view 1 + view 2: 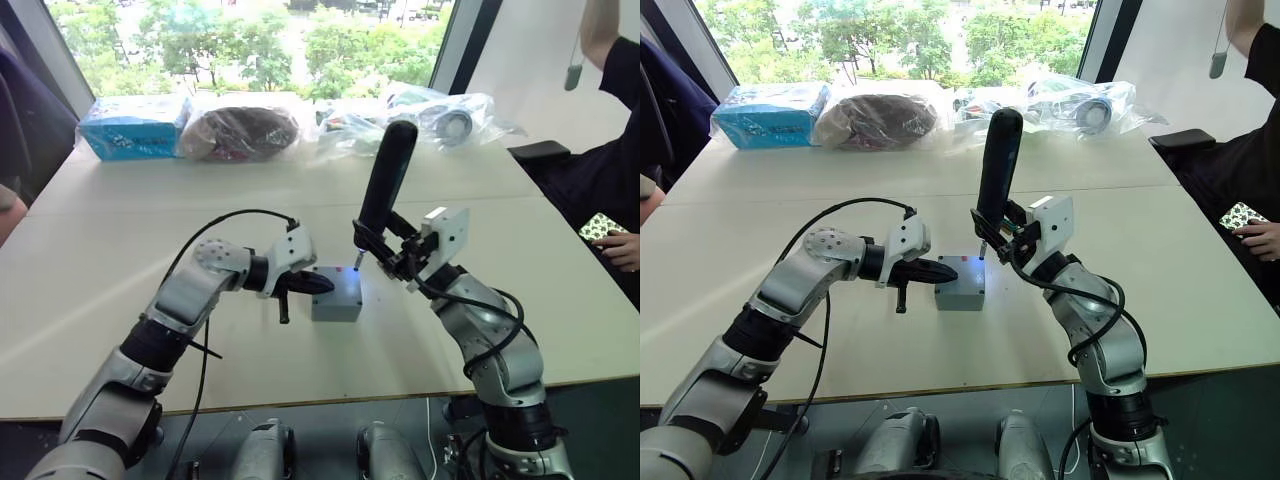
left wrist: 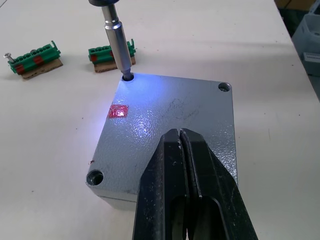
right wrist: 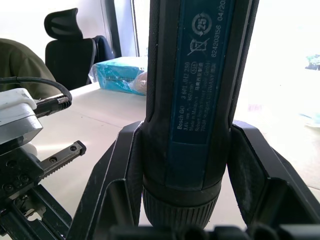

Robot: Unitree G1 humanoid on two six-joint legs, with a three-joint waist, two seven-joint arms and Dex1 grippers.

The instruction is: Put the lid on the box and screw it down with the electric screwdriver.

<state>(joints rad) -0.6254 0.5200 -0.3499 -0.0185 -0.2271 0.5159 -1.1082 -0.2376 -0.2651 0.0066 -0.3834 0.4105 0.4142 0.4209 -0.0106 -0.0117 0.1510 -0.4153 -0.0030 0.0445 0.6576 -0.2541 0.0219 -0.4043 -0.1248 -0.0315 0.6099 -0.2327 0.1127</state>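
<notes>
The grey box (image 1: 336,303) stands mid-table with the lid (image 2: 170,112) lying flush on top; a small red mark (image 2: 118,111) shows on the top face. My left gripper (image 2: 180,136) is shut, its tips resting on the lid's near half. My right gripper (image 1: 384,256) is shut on the electric screwdriver (image 1: 386,180), which stands nearly upright. Its metal bit (image 2: 117,45) sits in one corner screw hole under a blue glow. Two other corner holes (image 2: 95,176) are visible. In the right wrist view the dark blue screwdriver body (image 3: 192,90) is clamped between both fingers.
Two green connector pieces (image 2: 111,52) lie on the table just beyond the box. A blue carton (image 1: 133,125) and plastic-wrapped bundles (image 1: 240,132) line the far table edge. A person (image 1: 600,170) sits at the right side of the table.
</notes>
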